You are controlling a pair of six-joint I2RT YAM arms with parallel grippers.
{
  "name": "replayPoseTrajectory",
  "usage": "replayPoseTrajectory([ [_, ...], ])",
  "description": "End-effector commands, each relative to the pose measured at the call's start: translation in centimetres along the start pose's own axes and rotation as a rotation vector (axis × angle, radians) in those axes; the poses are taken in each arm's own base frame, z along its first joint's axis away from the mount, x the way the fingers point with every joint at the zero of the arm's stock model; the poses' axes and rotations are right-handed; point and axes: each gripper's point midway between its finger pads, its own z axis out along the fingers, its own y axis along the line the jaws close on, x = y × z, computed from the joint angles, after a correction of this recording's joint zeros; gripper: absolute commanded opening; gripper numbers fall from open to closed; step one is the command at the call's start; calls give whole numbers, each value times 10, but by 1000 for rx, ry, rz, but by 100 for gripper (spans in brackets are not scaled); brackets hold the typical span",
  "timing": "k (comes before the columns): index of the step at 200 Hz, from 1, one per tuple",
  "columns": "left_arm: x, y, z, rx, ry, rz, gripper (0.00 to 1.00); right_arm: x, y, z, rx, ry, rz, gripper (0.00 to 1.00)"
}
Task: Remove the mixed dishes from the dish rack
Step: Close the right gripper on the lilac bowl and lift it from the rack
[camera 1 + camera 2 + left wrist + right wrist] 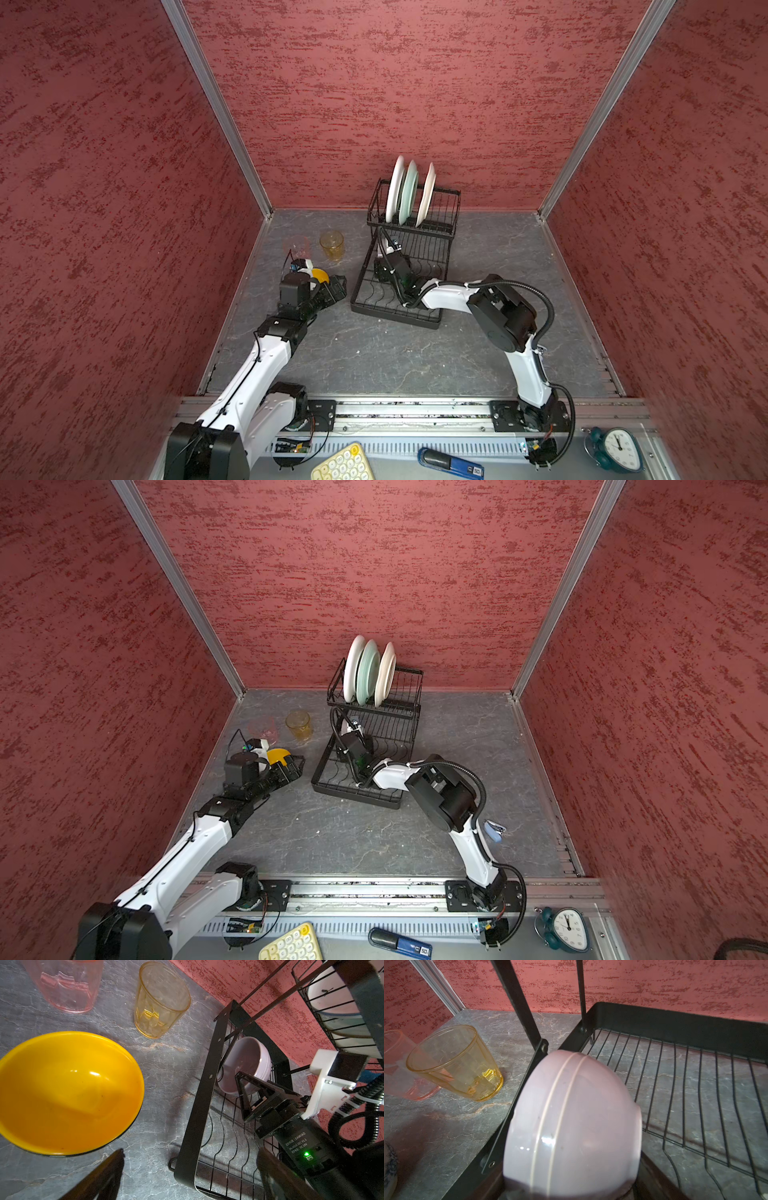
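While left gripper gapes, right gripper grips one lilac bowl.

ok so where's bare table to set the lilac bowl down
Widest bare table lies between the dish rack and the arm bases; more between rack and right wall. Crowded left of it: pink tumbler, amber tumbler, yellow bowl.

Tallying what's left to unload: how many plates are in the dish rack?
3, all on edge in the raised basket; left to right in a top view: white plate, pale green plate, cream plate.
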Motion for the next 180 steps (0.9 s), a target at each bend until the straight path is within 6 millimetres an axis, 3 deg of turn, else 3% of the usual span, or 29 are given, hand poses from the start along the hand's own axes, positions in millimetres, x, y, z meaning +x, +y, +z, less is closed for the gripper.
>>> replayPoseTrajectory([
  [1, 2, -1, 2, 9, 1, 4, 99, -4, -5, -11, 22, -1, -20, 49],
  [112, 2, -1, 2, 11, 4, 4, 99, -12, -16, -28, 44, -19, 4, 49],
  [180, 3, -1, 3, 14, 5, 1, 99, -21, -11, -60, -68, -7, 124, 49],
])
